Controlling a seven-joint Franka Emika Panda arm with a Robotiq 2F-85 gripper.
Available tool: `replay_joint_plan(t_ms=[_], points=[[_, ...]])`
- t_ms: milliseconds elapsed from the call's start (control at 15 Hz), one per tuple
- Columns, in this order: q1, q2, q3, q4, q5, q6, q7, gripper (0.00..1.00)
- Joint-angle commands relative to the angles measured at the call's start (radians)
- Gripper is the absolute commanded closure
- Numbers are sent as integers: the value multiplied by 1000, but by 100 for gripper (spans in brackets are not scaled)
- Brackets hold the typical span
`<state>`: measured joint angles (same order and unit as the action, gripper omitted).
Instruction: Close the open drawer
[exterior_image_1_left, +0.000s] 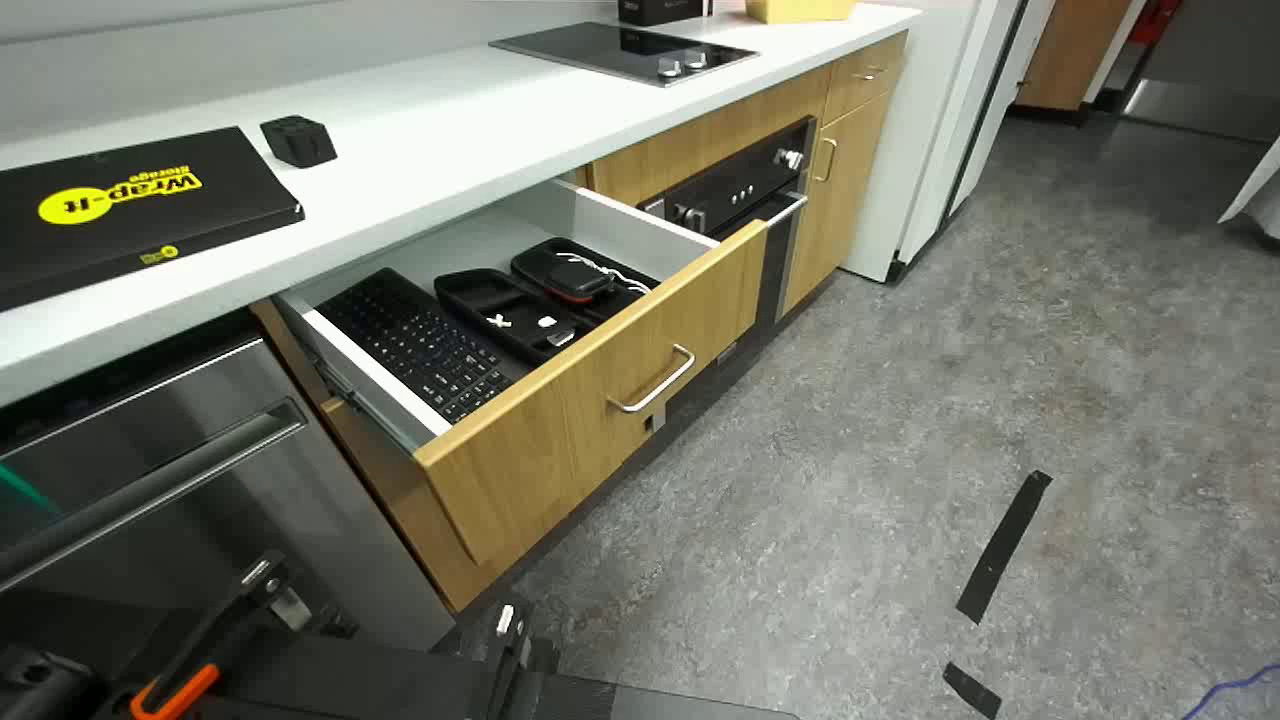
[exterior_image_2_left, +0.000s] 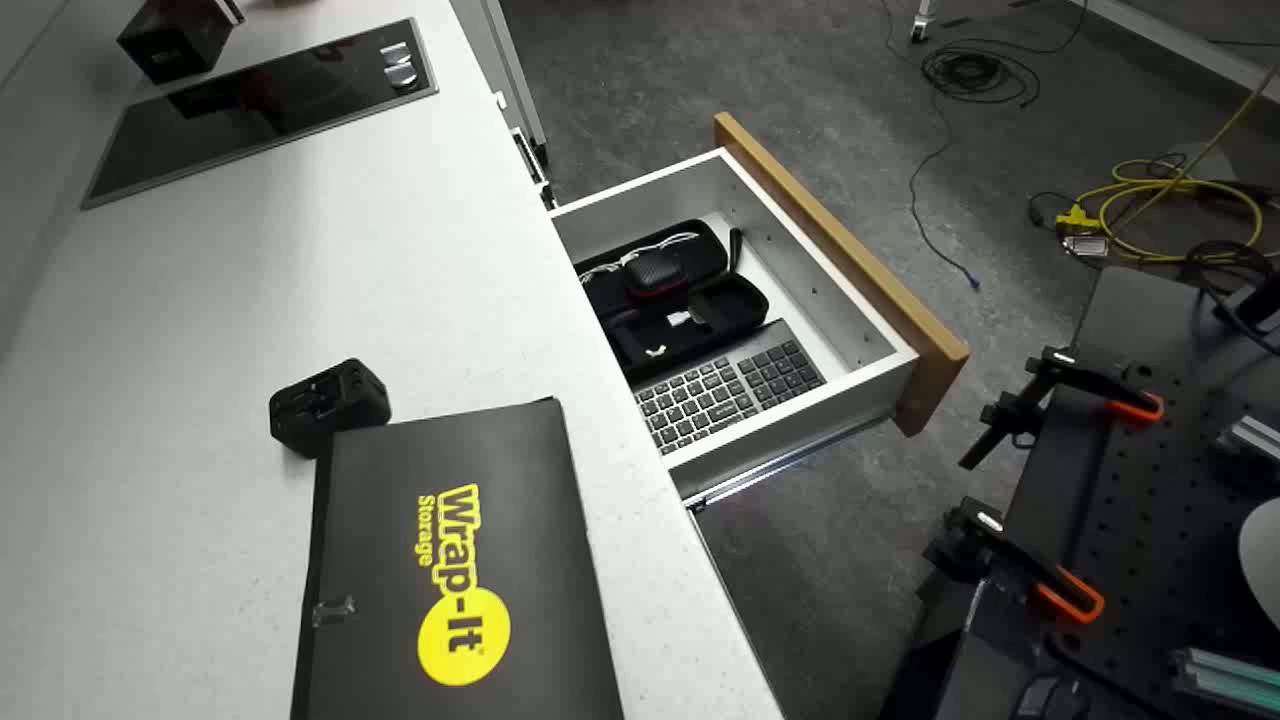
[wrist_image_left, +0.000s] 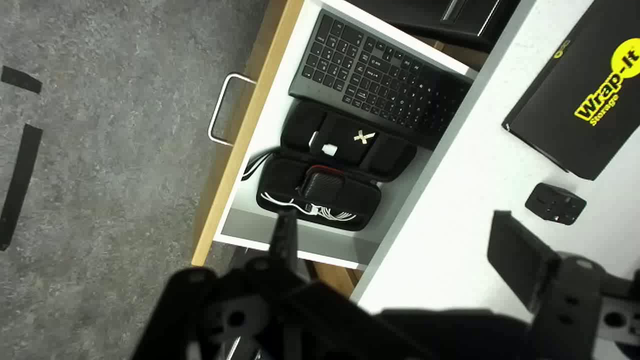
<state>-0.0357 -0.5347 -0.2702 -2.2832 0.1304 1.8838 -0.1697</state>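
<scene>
The drawer stands pulled out from under the counter in both exterior views, with its oak front (exterior_image_1_left: 540, 450) (exterior_image_2_left: 840, 240) well away from the cabinet. Its silver bar handle (exterior_image_1_left: 660, 386) is on the outer face and also shows in the wrist view (wrist_image_left: 215, 112). Inside lie a black keyboard (exterior_image_1_left: 410, 345) and an open black case (wrist_image_left: 320, 192) with white cables. My gripper (wrist_image_left: 393, 215) is open and empty in the wrist view, looking down from above the drawer and counter edge. It is apart from the handle. The gripper is out of view in both exterior views.
The white counter (exterior_image_2_left: 470, 320) holds a black Wrap-It box (exterior_image_2_left: 450, 560), a black cube-like adapter (exterior_image_2_left: 328, 405) and a cooktop (exterior_image_1_left: 620, 50). A steel appliance (exterior_image_1_left: 330, 540) and a black oven (exterior_image_1_left: 745, 180) flank the drawer. A black table (exterior_image_2_left: 1120, 480) with orange-handled clamps faces the drawer.
</scene>
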Motion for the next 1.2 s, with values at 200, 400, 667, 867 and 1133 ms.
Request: replay_joint_plan(t_ms=[200, 400, 667, 867, 1133], points=[[-30, 5, 23, 2, 14, -4, -13, 0], [-38, 52, 25, -16, 11, 67, 2, 0], [-85, 203, 4, -112, -13, 282, 4, 0], [-130, 364, -21, -157, -4, 460, 15, 0], [-181, 571, -47, -130, 60, 589, 16, 0]])
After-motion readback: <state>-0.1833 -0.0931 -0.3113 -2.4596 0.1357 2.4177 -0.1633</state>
